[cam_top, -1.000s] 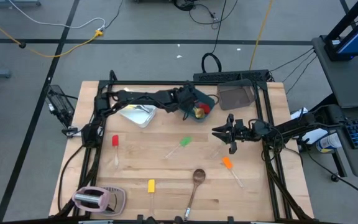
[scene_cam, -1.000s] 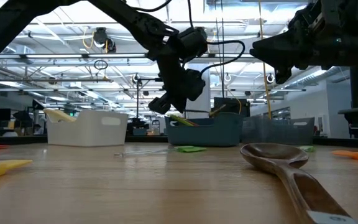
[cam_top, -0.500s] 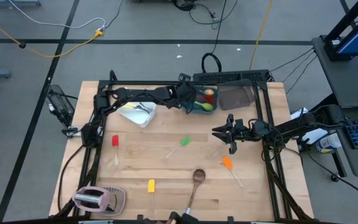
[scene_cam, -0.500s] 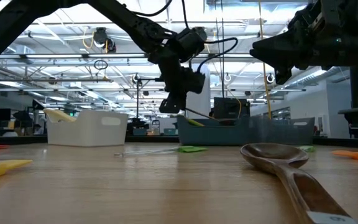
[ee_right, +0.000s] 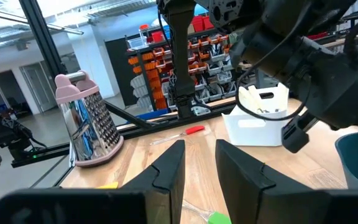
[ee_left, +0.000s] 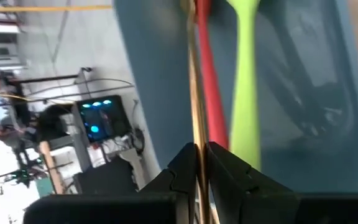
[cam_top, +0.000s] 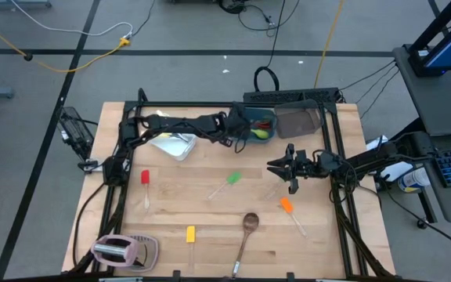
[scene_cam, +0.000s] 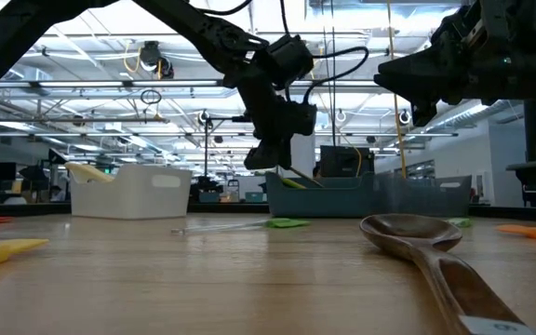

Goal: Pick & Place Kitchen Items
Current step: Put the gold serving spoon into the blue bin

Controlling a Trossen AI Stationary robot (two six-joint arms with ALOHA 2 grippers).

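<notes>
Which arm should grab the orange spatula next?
Right. The right gripper hovers open just beside the orange spatula, while the left gripper is over the teal tub at the table's far edge, shut on a thin gold utensil.

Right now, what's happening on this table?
The left arm's tool is at the teal tub on the far side, shut on a thin gold spoon above the red and green spoons already inside. The right arm's tool hovers open over the middle of the table, waiting. Still loose on the wood: a wooden spoon and red, green, orange and yellow spatulas.
</notes>
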